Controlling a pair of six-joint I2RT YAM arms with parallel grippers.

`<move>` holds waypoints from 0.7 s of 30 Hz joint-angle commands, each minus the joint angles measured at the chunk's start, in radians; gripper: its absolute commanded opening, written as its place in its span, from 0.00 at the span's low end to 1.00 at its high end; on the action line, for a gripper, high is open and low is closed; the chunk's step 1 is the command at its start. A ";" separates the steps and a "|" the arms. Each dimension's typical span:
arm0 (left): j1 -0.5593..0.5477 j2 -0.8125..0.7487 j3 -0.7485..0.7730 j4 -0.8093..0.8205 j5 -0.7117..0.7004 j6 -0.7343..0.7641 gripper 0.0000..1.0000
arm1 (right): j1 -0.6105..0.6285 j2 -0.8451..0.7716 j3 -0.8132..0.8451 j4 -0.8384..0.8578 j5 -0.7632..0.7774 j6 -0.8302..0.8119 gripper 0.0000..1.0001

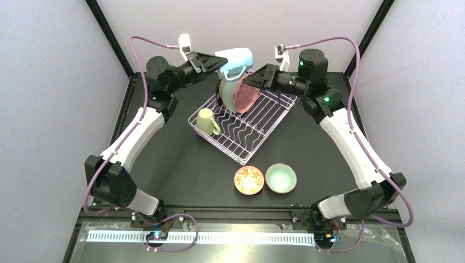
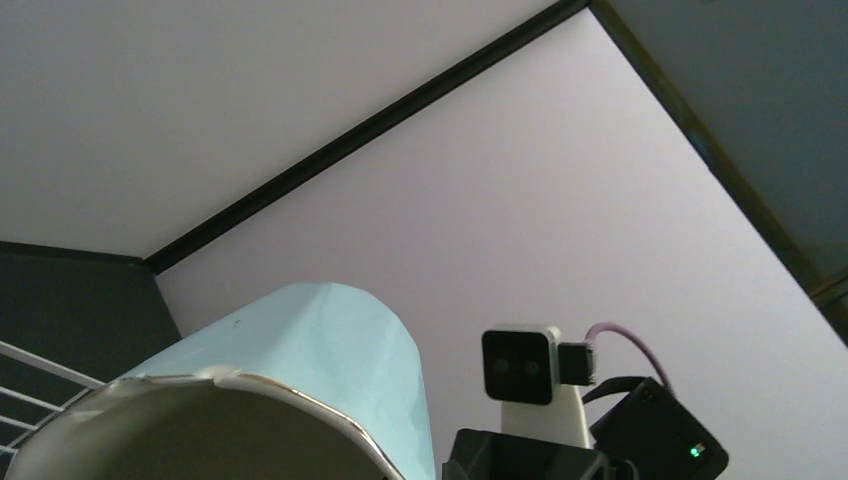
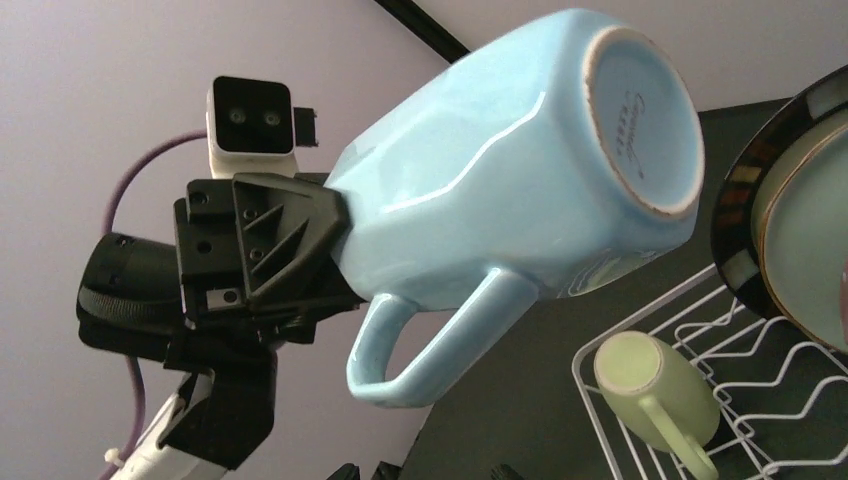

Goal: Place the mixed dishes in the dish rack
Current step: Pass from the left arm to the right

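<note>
on the black table, the white dish rack sat askew, the pink plate standing at its far end and the light green mug lying in its left corner. the left gripper pinched the blue mug by its rim, aloft above the rack's far end. the right gripper hung close by the pink plate; i couldn't tell how wide it stood.

A matte black table sits inside a small booth. Plain, evenly lit lavender-grey panels enclose it: a left wall, a back wall and a right wall. Two black corner posts slant upward from the table's far corners. At the near edge, a white light strip glows on a silvery ledge.
</note>
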 commanded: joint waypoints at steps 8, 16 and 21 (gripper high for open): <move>-0.001 -0.102 0.015 -0.015 0.050 0.122 0.01 | 0.000 -0.068 -0.010 -0.059 -0.055 -0.009 0.76; -0.001 -0.134 -0.011 0.021 0.042 0.096 0.01 | -0.001 -0.096 -0.097 0.060 -0.131 0.087 0.84; -0.004 -0.153 -0.058 0.089 0.030 0.039 0.01 | -0.001 -0.119 -0.185 0.242 -0.195 0.215 0.87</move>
